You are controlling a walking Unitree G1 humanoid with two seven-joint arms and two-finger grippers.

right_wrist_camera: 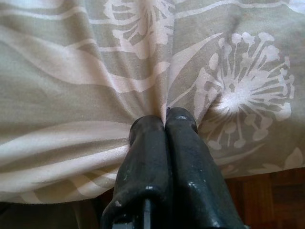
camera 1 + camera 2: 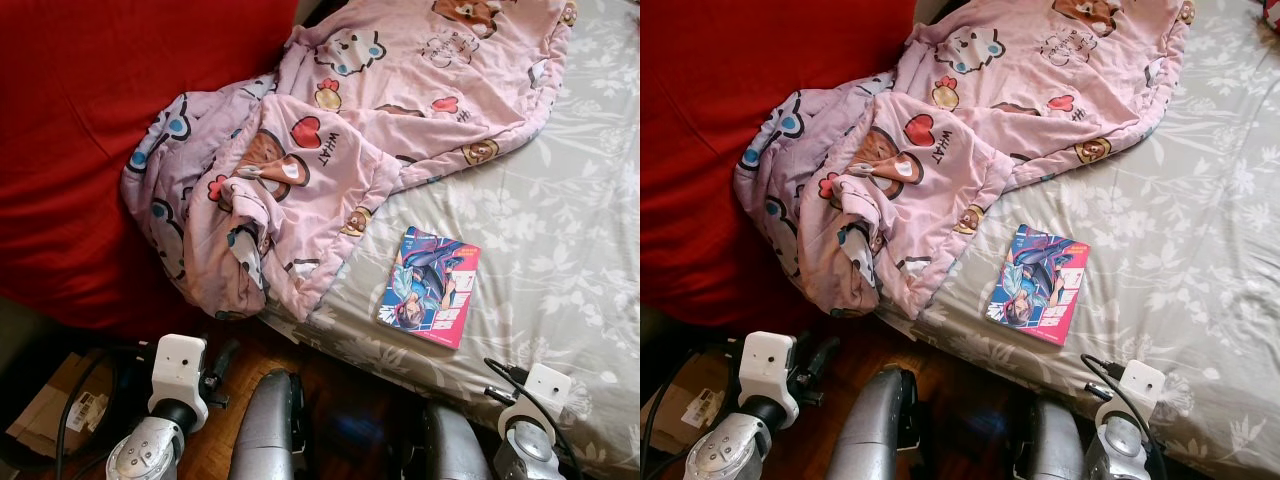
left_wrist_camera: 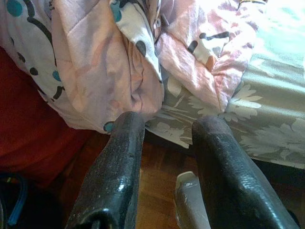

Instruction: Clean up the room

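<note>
**Bed still a mess, tidying hardly begun**

From where I stand, most of the job looks undone. The pink blanket with its cartoon bears lies crumpled across the far left part of the bed, and 1 bunched corner spills over the near left edge toward the wooden floor. It has not been spread or folded. A comic book lies flat on the grey flowered sheet, near the bed's front edge and just right of the blanket's hanging corner, apart from it. A red cover fills the far left. A cardboard box sits on the floor at the near left, and a black cable hangs from the left arm.

Both arms are low at the bed's near edge. The left gripper has its 2 fingers spread wide with nothing between them, aimed at the drooping blanket corner and the sheet beneath it, not touching either. The right gripper has its fingers pressed together, and a fold of the sheet seems pinched at their tips, with creases running into that point.

My guess is the sheet is being tugged straight first. The blanket and the book are both left to deal with.
</note>
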